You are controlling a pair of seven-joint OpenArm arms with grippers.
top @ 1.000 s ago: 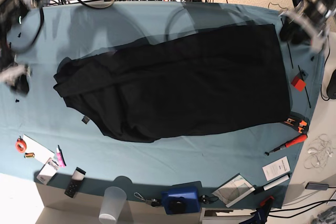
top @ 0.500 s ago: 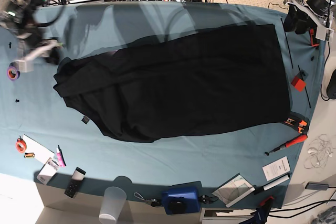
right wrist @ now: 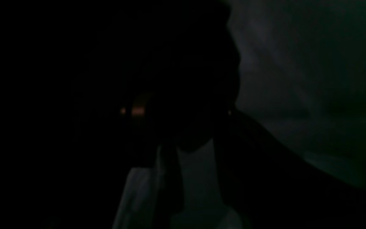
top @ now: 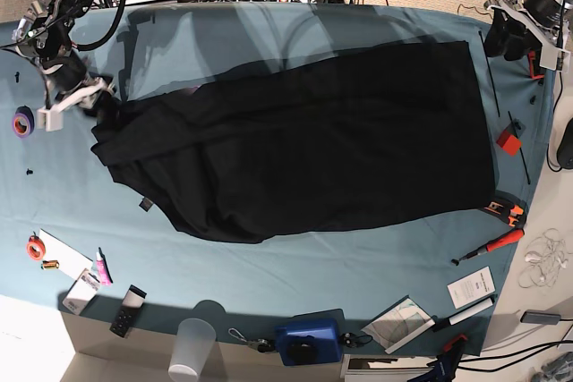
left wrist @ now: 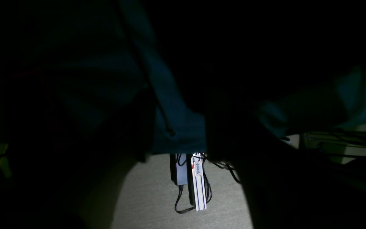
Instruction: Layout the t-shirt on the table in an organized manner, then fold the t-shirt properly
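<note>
T-shirt (top: 304, 140), black, lies spread lengthwise across the teal table (top: 358, 257), with a rumpled end at the base view's left. The right gripper (top: 76, 100) sits at that end's upper corner; whether it pinches cloth I can't tell. The left gripper (top: 506, 38) hangs beyond the opposite far corner, its jaws unclear too.

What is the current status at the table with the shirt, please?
Right gripper at the t-shirt sleeve edge, state unclear. Left gripper off the far corner. Shirt half spread, creased. Red block nearby.
</note>
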